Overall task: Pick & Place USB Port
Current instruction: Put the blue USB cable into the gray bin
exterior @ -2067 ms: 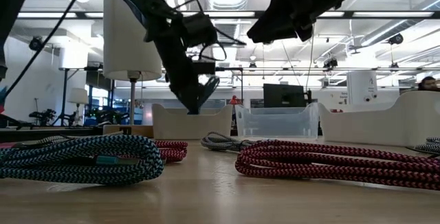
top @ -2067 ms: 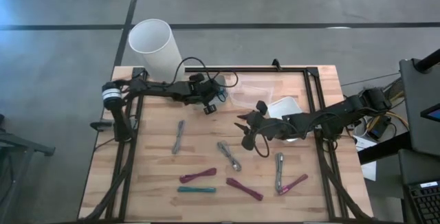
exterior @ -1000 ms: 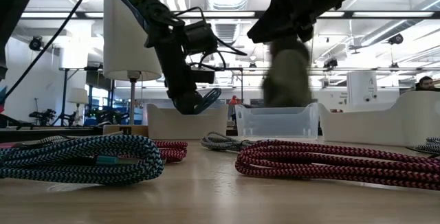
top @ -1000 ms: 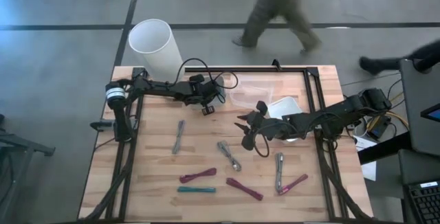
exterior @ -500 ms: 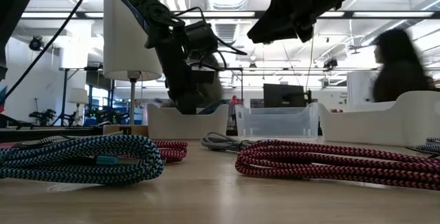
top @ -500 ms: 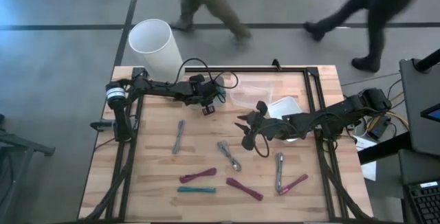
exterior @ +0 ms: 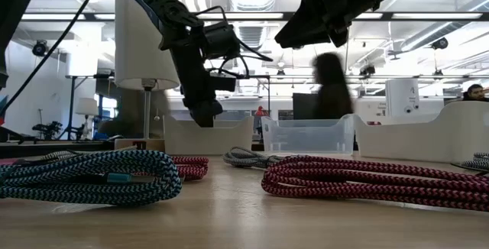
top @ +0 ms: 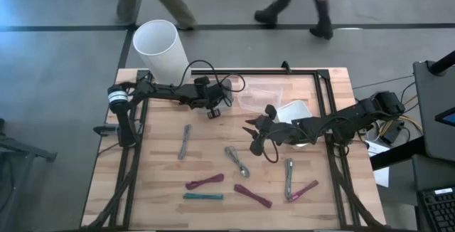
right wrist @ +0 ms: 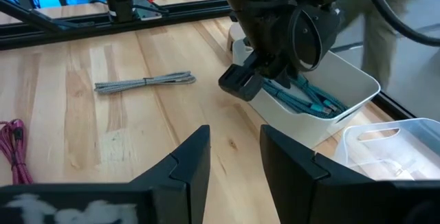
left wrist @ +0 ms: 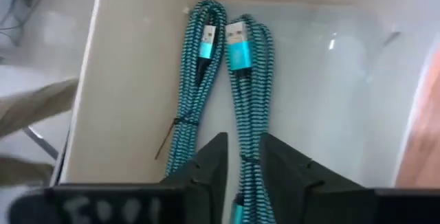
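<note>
My left gripper (left wrist: pixel 243 165) reaches down into a white bin (right wrist: pixel 357 90) at the table's far middle and is closing on a teal braided USB cable (left wrist: pixel 244 93). A second teal cable (left wrist: pixel 196 80) lies beside it on the bin floor. In the low view the gripper's tip (exterior: pixel 203 118) sits behind the bin's wall (exterior: pixel 229 136). My right gripper (right wrist: pixel 235 148) is open and hovers above the table's middle (top: pixel 254 138), touching nothing. My left gripper is closing its two fingers around the teal cable bundle near its tied middle (left wrist: pixel 242 152), coming from above and pointing down into the bin. The bundle runs lengthwise through the gap between the fingers. Its plug end (left wrist: pixel 240 42) lies on the bin floor.
Coiled cables lie on the wood: grey (top: pixel 185 141), grey (top: pixel 238 159), grey (top: pixel 288 177), maroon (top: pixel 205 182), maroon, maroon (top: pixel 252 195), teal (top: pixel 202 196). A clear bin (top: pixel 259 93) and another white bin (top: pixel 295 109) stand far right. A white cylinder (top: pixel 158 47) stands at the far left corner. People walk beyond the far edge.
My left gripper has shifted a little toward the table's left and settled lower at the bin. The teal cable loop that showed at its fingertips above the rim has dropped out of sight behind the bin wall. People have walked past beyond the table.
</note>
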